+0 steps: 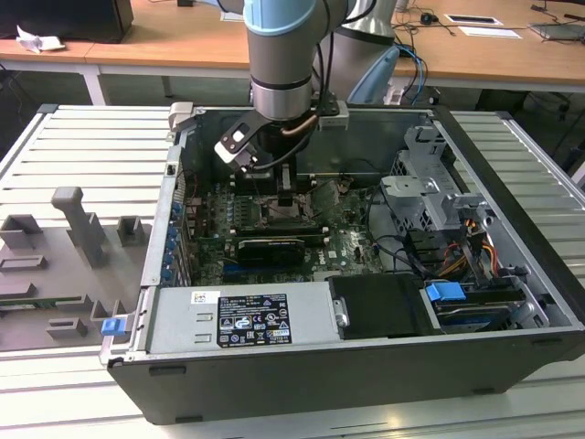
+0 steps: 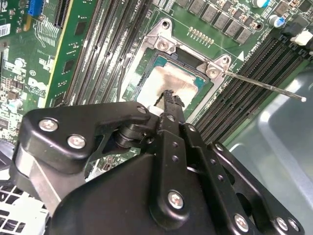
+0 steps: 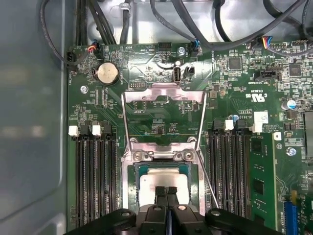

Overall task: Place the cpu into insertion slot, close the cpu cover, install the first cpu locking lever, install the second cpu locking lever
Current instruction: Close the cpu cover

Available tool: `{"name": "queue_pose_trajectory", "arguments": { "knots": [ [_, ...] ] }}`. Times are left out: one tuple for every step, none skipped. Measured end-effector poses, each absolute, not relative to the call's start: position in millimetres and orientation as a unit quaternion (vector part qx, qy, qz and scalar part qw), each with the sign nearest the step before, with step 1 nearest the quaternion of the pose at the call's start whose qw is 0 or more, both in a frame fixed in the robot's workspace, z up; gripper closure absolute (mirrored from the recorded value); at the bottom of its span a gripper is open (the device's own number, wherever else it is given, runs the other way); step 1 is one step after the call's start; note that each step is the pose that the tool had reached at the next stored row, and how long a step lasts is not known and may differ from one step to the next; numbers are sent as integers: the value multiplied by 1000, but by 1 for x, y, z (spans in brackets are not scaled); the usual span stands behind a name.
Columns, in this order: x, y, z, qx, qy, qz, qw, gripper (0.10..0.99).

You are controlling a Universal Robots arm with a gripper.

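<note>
Closed, empty jaws are poised over the cpu [image 3: 149, 182], which sits in the insertion slot [image 3: 132, 182]; the cpu cover [image 3: 164, 90] lies flipped open.

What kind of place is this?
Probably a robotics lab or workshop: a robot arm reaches into an opened computer case on a slatted metal bench, with wooden desks behind.

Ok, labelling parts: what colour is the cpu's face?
The cpu is pale silver-beige; see first wrist view.

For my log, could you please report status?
End effector shut, over the cpu; cpu in the insertion slot; cpu cover open; levers unlatched.
</note>
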State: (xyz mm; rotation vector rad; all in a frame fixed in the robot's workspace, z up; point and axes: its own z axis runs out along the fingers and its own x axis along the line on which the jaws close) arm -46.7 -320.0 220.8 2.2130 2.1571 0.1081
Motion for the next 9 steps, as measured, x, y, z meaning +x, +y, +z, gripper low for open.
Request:
{"name": "queue_pose_trajectory", "arguments": {
  "knots": [
    [-47,-320,222,715,697,35,25,980],
    [-47,-320,222,716,697,35,25,980],
    [-46,-320,222,716,697,35,25,980],
    [-43,-320,222,716,697,35,25,980],
    [-42,-320,223,716,697,35,25,980],
    [-42,-320,228,716,697,35,25,980],
    [-42,-320,236,716,697,34,25,980],
    [-42,-320,244,715,697,34,26,980],
    [-42,-320,252,715,697,33,27,980]
  ]
}}
